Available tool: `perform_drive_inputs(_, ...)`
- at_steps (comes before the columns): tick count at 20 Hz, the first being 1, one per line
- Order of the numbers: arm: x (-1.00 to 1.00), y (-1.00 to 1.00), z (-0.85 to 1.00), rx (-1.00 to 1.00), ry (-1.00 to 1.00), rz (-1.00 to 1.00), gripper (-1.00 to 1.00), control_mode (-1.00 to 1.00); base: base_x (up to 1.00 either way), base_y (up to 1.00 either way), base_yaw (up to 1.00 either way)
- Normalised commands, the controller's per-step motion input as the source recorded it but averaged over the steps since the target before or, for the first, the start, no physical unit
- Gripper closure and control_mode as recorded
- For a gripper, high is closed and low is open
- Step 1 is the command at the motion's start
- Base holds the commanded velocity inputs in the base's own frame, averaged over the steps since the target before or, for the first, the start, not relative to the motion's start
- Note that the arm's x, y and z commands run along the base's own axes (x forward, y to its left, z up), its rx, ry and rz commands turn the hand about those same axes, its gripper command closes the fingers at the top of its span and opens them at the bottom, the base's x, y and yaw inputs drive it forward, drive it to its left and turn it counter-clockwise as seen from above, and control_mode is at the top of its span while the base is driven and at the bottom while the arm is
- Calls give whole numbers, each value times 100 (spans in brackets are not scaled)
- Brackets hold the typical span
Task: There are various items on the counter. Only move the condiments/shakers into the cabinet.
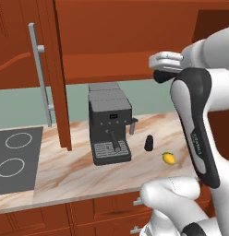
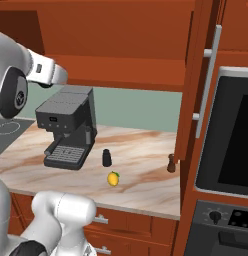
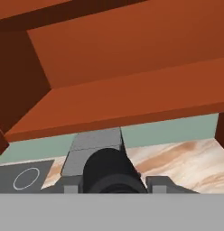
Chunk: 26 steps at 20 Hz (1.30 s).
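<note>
I have a black shaker (image 3: 109, 173) pinched between the jaws of the gripper (image 3: 113, 187); in the hand view its rounded dark body sits right between the two fingertips, long axis pointing straight away from me. What matters now is the cabinet shelf (image 3: 132, 97): it lies at twelve o'clock from the shaker, just above and ahead, its front edge running nine to three. In the left base view the arm is raised high, hand (image 1: 166, 62) just below the cabinet's (image 1: 116, 41) open mouth, reaching toward nine o'clock. I judge a lift and then a short push forward sets it on the shelf. The other shaker (image 1: 148, 143), the lemon (image 1: 169, 158) and the mill (image 2: 171, 163) wait on the counter (image 1: 65, 170).
</note>
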Motion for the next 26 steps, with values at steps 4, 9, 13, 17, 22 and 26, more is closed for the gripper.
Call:
perform_drive_inputs(4, 52, 51, 33, -1, -12, 7, 100, -100, 0, 0, 0)
perform_drive_inputs(9, 68, 59, 0, -8, 0, 4, 100, -100, 0, 0, 0)
perform_drive_inputs(13, 89, 50, 0, -7, 0, 2, 100, -100, 0, 0, 0)
perform_drive_inputs(17, 76, 27, 0, -5, 4, 1, 100, -100, 0, 0, 0)
perform_drive_inputs(22, 74, 19, 0, -1, 7, 2, 100, -100, 0, 0, 0)
perform_drive_inputs(26, 62, 18, -1, -1, 8, 2, 100, -100, 0, 0, 0)
